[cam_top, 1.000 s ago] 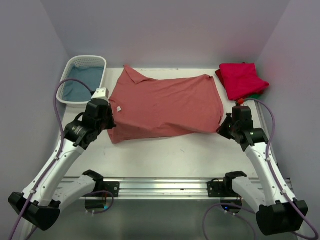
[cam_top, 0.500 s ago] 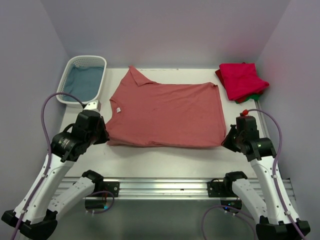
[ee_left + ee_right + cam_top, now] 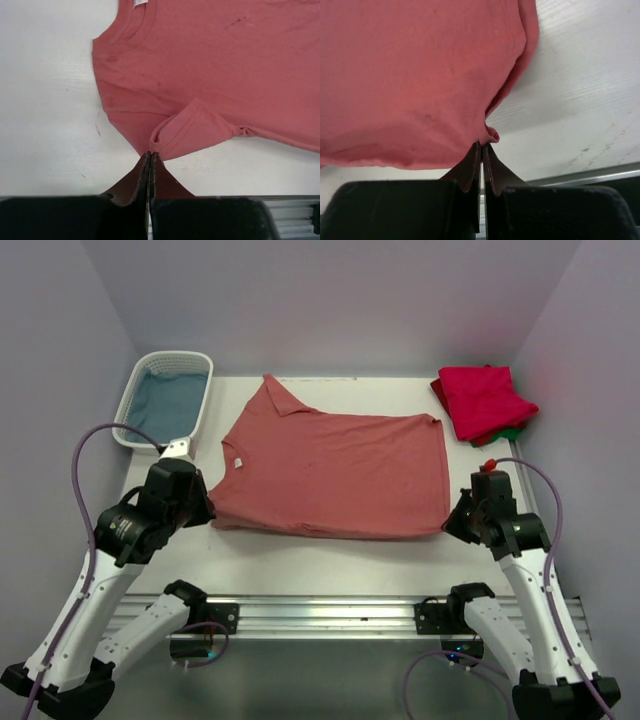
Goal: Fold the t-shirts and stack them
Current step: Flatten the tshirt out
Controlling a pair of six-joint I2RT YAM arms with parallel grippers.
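Observation:
The large salmon-red t-shirt [image 3: 340, 470] is spread across the middle of the table, its near edge held up, collar to the left. My left gripper [image 3: 207, 510] is shut on its near left corner, next to a folded sleeve [image 3: 195, 131]; in the left wrist view the gripper [image 3: 150, 155] pinches the cloth's point. My right gripper [image 3: 449, 524] is shut on the near right corner, where the right wrist view shows the gripper [image 3: 483, 145] holding a small bunch of the shirt [image 3: 410, 75]. The crimson-pink t-shirt [image 3: 485, 398] lies folded at the back right on top of the green t-shirt [image 3: 516, 429], of which only an edge shows.
A white lattice basket [image 3: 197, 408] holding blue-grey cloth stands at the back left. A metal rail [image 3: 320, 615] runs along the table's near edge between the arm bases. Grey walls close in on the left, back and right.
Both grippers have drawn back toward the near edge with the shirt's corners, pulling the salmon-red shirt taut. Little has moved in the last half second.

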